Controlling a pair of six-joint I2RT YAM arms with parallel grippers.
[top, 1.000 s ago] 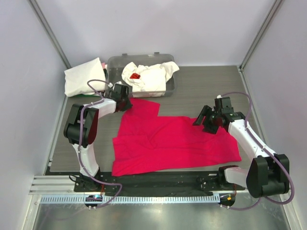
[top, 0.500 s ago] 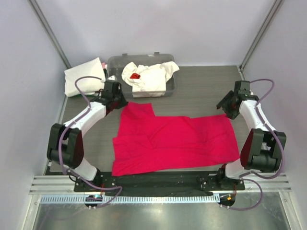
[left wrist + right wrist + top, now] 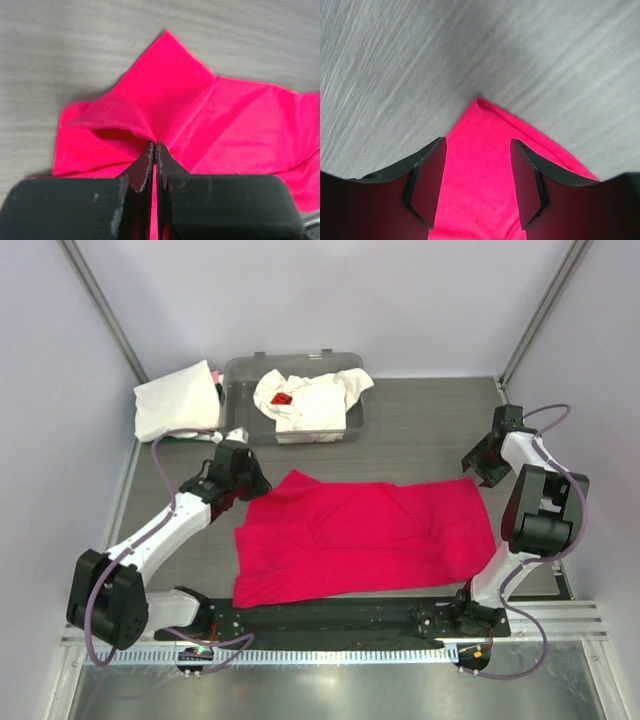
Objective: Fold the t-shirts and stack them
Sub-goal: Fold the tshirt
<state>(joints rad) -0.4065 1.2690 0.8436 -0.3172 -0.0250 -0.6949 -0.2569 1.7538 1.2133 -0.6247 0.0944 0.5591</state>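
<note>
the red t-shirt (image 3: 365, 540) lay spread on the grey table (image 3: 420, 430), in front of the arm bases and apart from the plastic tub (image 3: 240, 370) at the far side. a bundle of white t-shirts (image 3: 315, 400), one with a small red mark, sat in that tub. a folded white t-shirt (image 3: 175, 400) rested just left of it.

we judged the step in hand to be the first fold of the red shirt, with both arms taking its far edge. the left gripper (image 3: 153, 150) was pinched tight on the cloth at the far left corner, and a small fold of red was lifted at its tips. the right gripper (image 3: 477, 142) stood part open over the far right corner. the pointed tip of the cloth lay between its two fingers (image 3: 427, 185), but nothing was gripped there.

the next move, as we saw it, called for the right jaws to close on that corner. both arms would then need to lift together and carry the far edge toward the near hem, keeping the cloth taut so it laid down flat. the risk we saw was that the thin corner might slip out before the right side closed.
</note>
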